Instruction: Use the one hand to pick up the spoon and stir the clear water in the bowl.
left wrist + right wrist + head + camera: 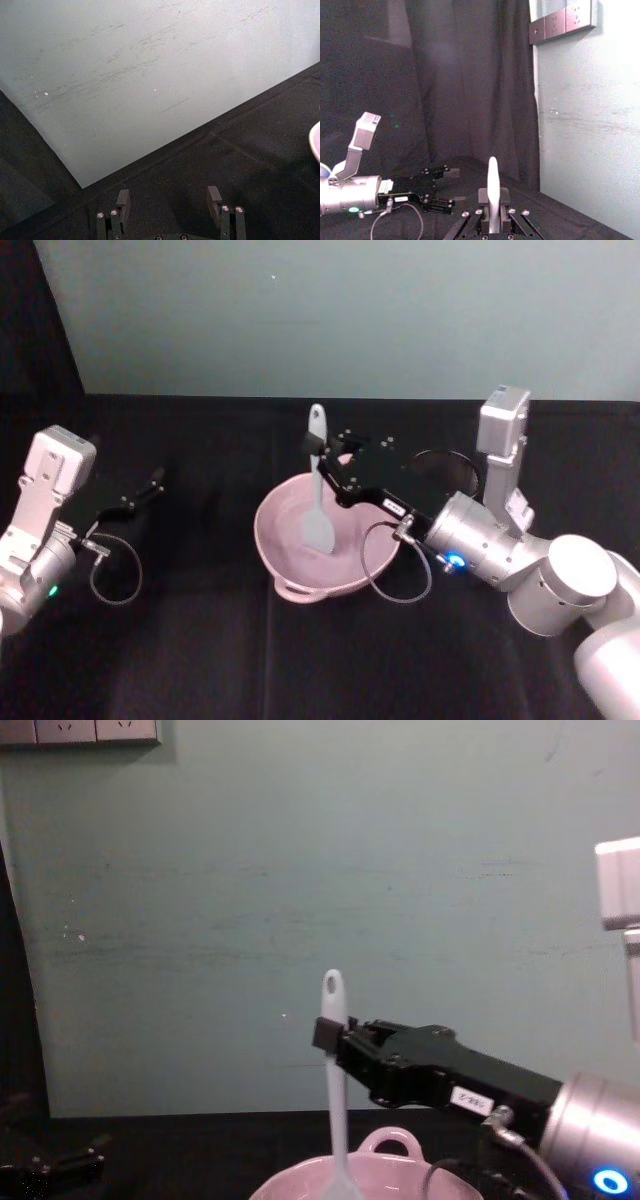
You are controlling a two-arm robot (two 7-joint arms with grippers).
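White spoon (318,525) in the black right gripper (323,470) with its white label (468,1099); pale pink bowl (268,538) beneath; silver arm (482,540) behind, blue light (456,562); black cloth (300,670).

No text can be read anywhere. The only candidate is a small white label (467,1099) on the side of the right gripper (331,1032). It has dark marks on it, too small to make out. No brand, number or sign is legible.
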